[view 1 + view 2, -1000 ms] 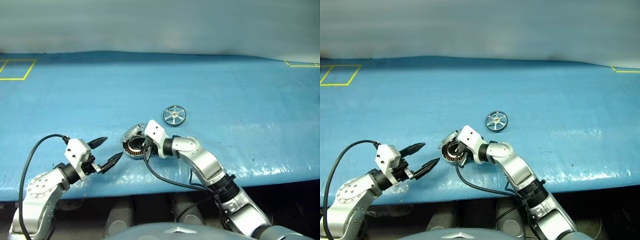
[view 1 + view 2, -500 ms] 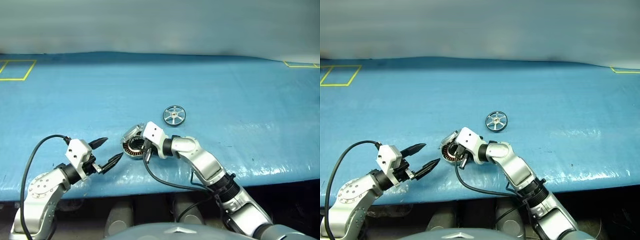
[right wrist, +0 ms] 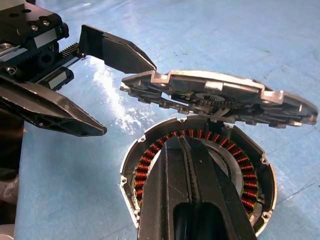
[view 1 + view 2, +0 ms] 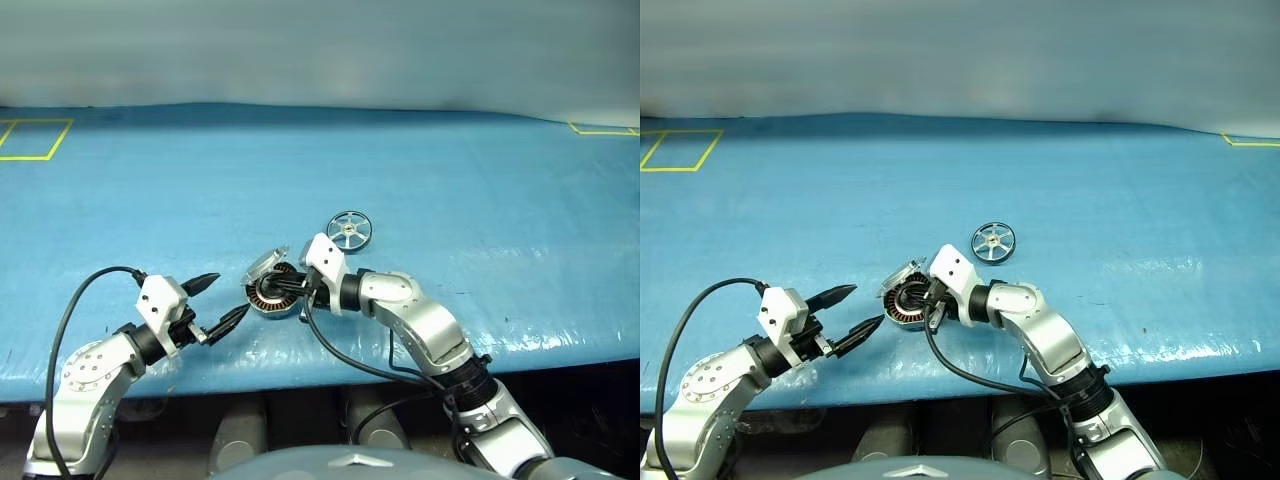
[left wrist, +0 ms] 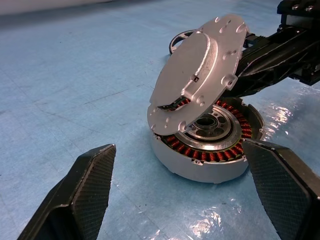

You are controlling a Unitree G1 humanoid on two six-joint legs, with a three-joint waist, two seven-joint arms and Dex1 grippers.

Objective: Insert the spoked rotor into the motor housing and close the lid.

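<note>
The motor housing (image 4: 270, 297) sat near the front edge of the blue-covered counter (image 4: 480, 190), its ring of copper windings showing around the central hub. Its lid (image 5: 197, 75) stood propped up at a slant over the housing's far-left rim, plain silver face turned toward the left gripper (image 4: 222, 304), dark patterned face turned down toward the coils.

The right gripper (image 3: 192, 165) reached in from the housing's right, its jaws pressed fully together with nothing between them. In the right wrist view the closed tips lay over the open cup, beneath the raised lid; whether they touched the lid's underside could not be told.

The left gripper hovered to the left of the housing, near it but apart, jaws spread wide and holding nothing. In the left wrist view the housing showed between its two fingers (image 5: 85, 190), further ahead.

The spoked rotor (image 4: 349, 230) lay flat on the counter beyond the housing and to its right, dark rim and silver spokes up, apart from both grippers and from the housing.
</note>
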